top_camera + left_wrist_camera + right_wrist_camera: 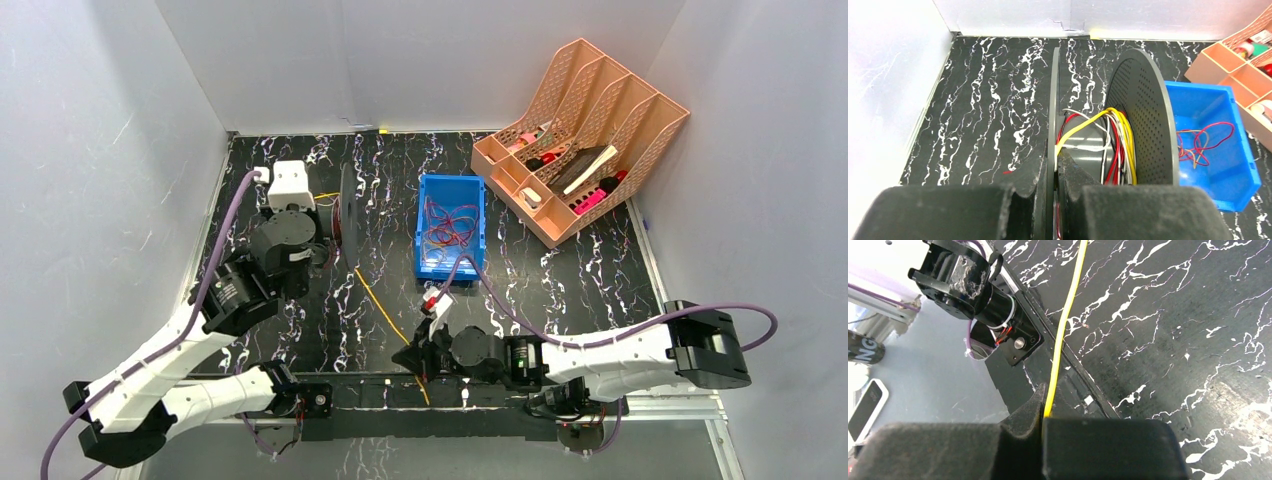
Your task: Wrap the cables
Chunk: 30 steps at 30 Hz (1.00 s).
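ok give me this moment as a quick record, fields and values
left claw: shut on the near disc of the spool, which is held up in the air, discs upright
right claw: shut on the yellow cable, near the front edge of the table
yellow cable: runs from the spool hub across the table to the right claw, fairly straight
on the spool: yellow, red and white turns already wound
blue bin: loose red cables inside, right of the spool
orange organizer: far right corner
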{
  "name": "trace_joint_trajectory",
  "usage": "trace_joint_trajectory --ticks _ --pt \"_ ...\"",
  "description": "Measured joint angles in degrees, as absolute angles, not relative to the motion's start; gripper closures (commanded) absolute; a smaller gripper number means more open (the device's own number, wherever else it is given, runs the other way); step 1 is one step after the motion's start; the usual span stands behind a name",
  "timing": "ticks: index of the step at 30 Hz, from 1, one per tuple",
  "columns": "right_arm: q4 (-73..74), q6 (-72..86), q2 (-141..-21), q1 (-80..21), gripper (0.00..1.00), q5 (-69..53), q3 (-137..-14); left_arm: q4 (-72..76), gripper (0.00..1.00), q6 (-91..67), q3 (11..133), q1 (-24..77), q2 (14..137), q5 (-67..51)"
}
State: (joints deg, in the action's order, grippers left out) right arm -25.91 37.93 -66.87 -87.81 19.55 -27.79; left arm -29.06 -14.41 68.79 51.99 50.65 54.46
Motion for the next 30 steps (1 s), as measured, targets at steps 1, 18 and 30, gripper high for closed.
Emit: trace_joint_trajectory --ticks 1,18,30 --pt "-24.0 37.2 -66.5 -88.8 1.00 20.6 -28.6 -29.0 1.00 -14.0 68.8 52.0 51.0 55.0" --pt "-2.9 29.3 -63.0 -93.4 1.00 30.1 -47.9 -36.5 1.00 -13.4 67.2 52.2 58.4 55.8" --pt "4.2 20.4 -62.6 -92.9 1.00 36.0 -56.1 -38.9 1.00 -12.1 63.5 52.3 59.0 47.7"
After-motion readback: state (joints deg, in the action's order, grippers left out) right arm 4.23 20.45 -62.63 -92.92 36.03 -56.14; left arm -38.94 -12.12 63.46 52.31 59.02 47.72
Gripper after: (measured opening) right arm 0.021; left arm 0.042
